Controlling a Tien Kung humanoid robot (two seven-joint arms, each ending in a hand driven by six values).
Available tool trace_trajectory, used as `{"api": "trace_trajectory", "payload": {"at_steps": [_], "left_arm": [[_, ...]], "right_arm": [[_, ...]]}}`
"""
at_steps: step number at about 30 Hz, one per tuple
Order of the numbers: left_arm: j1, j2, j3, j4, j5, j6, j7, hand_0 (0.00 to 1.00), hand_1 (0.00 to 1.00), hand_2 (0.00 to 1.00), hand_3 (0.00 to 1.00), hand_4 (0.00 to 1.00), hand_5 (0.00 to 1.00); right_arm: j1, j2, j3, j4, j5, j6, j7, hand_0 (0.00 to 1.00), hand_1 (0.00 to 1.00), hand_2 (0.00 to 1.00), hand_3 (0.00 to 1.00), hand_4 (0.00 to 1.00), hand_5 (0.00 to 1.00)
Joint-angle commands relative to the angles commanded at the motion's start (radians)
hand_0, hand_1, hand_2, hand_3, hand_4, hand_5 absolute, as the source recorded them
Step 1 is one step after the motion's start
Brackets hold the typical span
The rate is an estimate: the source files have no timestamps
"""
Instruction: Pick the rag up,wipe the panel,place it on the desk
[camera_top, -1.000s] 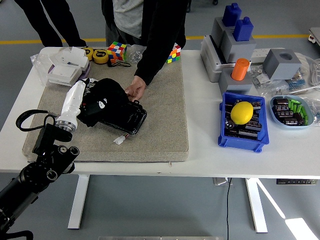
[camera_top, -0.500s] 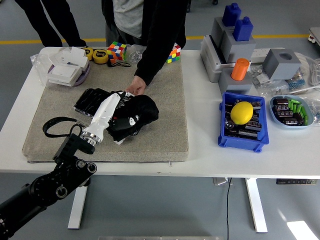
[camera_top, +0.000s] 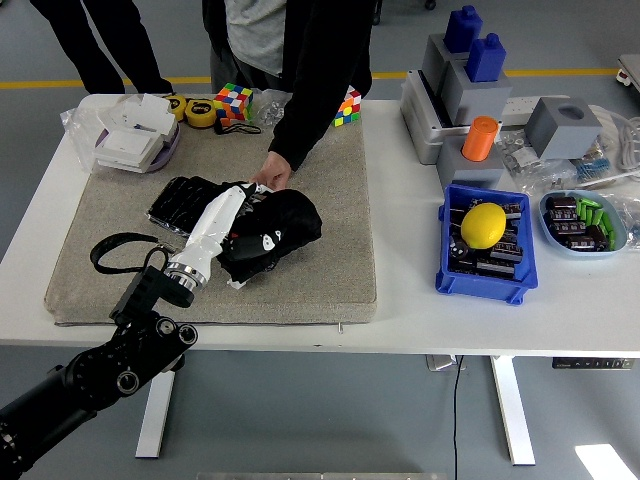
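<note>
- My left hand (camera_top: 243, 222) sits on the black rag (camera_top: 280, 222), fingers curled into the cloth and gripping it, in the middle of the beige mat (camera_top: 330, 250).
- The rag is bunched over the right end of the dark panel (camera_top: 182, 202); the panel's left part shows bare beside my white forearm (camera_top: 208, 232).
- A person's hand (camera_top: 270, 176) rests at the far edge of the panel, apparently steadying it. I judge I should keep my strokes clear of those fingers.
- To wipe well, I press the cloth flat instead of dragging a lump, and sweep along the panel's length toward its exposed left end.
- I keep pressure light enough that the panel does not slide on the mat.
- The black strap (camera_top: 120, 245) loops near my wrist; I watch it does not snag.
- My right hand is out of view.
</note>
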Motion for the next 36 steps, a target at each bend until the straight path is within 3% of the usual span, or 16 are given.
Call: {"api": "trace_trajectory", "payload": {"at_steps": [6, 20, 30, 36], "left_arm": [[-0.017, 0.000, -0.074, 0.078, 0.003, 0.006, -0.016, 0.234, 0.306, 0.382, 0.570, 0.661, 0.002], [-0.064, -0.007, -0.331, 0.286, 0.006, 0.046, -0.060, 0.233, 0.307, 0.382, 0.570, 0.661, 0.002], [-0.070, -0.002, -0.431, 0.352, 0.023, 0.060, -0.072, 0.233, 0.306, 0.382, 0.570, 0.661, 0.002], [-0.066, -0.001, -0.431, 0.352, 0.018, 0.059, -0.074, 0.233, 0.306, 0.382, 0.570, 0.661, 0.002]], "right_arm": [[0.002, 0.000, -0.002, 0.001, 0.003, 0.000, 0.000, 0.542, 0.562, 0.492, 0.523, 0.898, 0.360], [0.001, 0.000, -0.005, 0.004, 0.007, -0.002, -0.001, 0.542, 0.562, 0.492, 0.523, 0.898, 0.361], [0.001, 0.001, -0.003, 0.005, 0.007, -0.003, -0.002, 0.543, 0.562, 0.492, 0.522, 0.898, 0.363], [0.000, 0.001, -0.004, 0.005, 0.007, -0.002, -0.001, 0.543, 0.562, 0.492, 0.523, 0.898, 0.364]]}}
